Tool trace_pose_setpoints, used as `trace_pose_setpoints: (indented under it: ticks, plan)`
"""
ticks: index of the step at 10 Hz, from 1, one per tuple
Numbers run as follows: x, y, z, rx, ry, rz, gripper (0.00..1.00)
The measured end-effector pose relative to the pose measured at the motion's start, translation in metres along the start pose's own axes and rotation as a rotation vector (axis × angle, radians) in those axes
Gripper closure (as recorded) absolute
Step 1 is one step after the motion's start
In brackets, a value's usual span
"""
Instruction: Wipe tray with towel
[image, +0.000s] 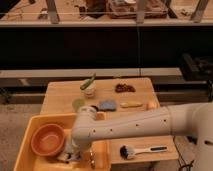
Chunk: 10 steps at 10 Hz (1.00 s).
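Counter (137, 96): pale wood, centre of frame, carrying all items below.

Robot arm (135, 129): white, enters from the lower right, runs left across the front of the counter and bends down over the tray.

Tray (24, 150): yellow, shallow, raised rim, lower left of frame, on the counter's front left corner.

Bowl (48, 140): orange, round, in the left half of the tray.

Gripper (70, 153): low inside the tray, just right of the bowl; whether it is apart or together cannot be told.

Towel (63, 158): pale cloth in the tray, just right of the bowl, largely hidden beneath the gripper; contact cannot be told.

Brush (128, 151): dark head, blue handle pointing right, on the counter right of the tray.

Utensil (92, 158): slim, lying in the tray's right part.

Pad (107, 105): blue-grey square, mid-counter, behind the arm.

Cup (89, 89): holds a green item, back left of the counter.

Brown food (125, 88): back centre, right of the cup.
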Motion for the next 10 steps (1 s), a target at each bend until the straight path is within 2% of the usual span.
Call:
trace_pose_setpoints:
  ticks: [3, 5, 8, 10]
  plan:
    - [0.011, 0.047, -0.001, -0.039, 0.000, 0.078, 0.90]
    - [0.028, 0.060, 0.002, -0.063, 0.000, 0.109, 0.90]
    - [0.070, 0.065, -0.002, -0.083, 0.023, 0.121, 0.90]
    - [0.094, 0.051, -0.010, -0.084, 0.042, 0.109, 0.90]
